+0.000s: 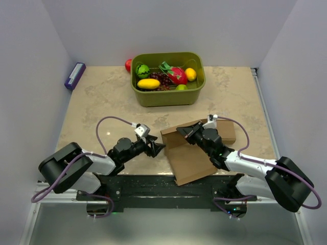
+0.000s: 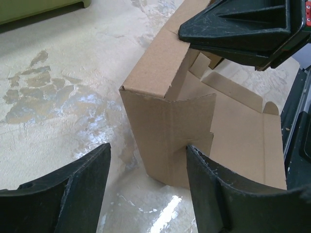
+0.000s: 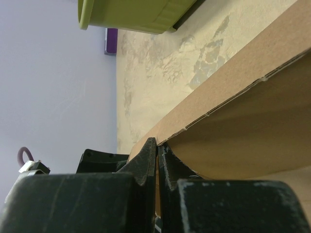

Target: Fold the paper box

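The paper box (image 1: 190, 155) is a brown corrugated cardboard piece lying in front of the arms, part folded, with one wall raised along its far-left side. My right gripper (image 1: 185, 132) is shut on the top edge of that raised wall; in the right wrist view its jaws (image 3: 157, 145) pinch the cardboard (image 3: 243, 111). My left gripper (image 1: 157, 148) stands open at the box's left corner. In the left wrist view that corner (image 2: 165, 126) stands just ahead of my left gripper (image 2: 148, 150), and the right fingertip (image 2: 194, 155) is at the edge of a flap.
A green bin (image 1: 168, 94) of toy fruit stands at the back centre, with a red ball (image 1: 128, 65) behind its left corner. A purple block (image 1: 75, 75) lies by the left wall. White walls close in both sides. The arm bases line the near edge.
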